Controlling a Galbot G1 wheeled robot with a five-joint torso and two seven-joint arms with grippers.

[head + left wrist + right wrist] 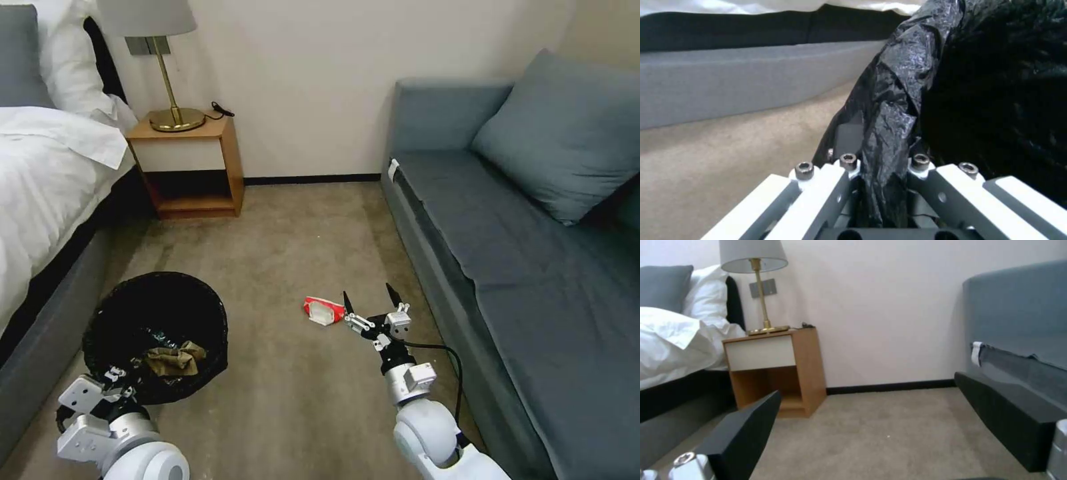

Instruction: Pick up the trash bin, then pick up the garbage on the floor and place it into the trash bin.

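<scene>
In the head view the trash bin [157, 313], lined with a crinkled black bag, is at the lower left beside the bed. A crumpled brown paper bag [175, 359] lies inside it. My left gripper [112, 388] is shut on the bin's near rim; the left wrist view shows the black bag rim [889, 110] pinched in my left gripper [882, 173]. A red-and-white packet [323, 311] of garbage lies on the carpet. My right gripper [368, 298] is open just right of the packet, with nothing in it. Its black fingers [744, 435] stand wide apart in the right wrist view.
A bed [47, 187] with a grey base runs along the left, and a grey sofa [507, 233] along the right. A wooden nightstand [193, 167] with a brass lamp [173, 93] stands at the far wall. Open carpet [300, 240] lies between them.
</scene>
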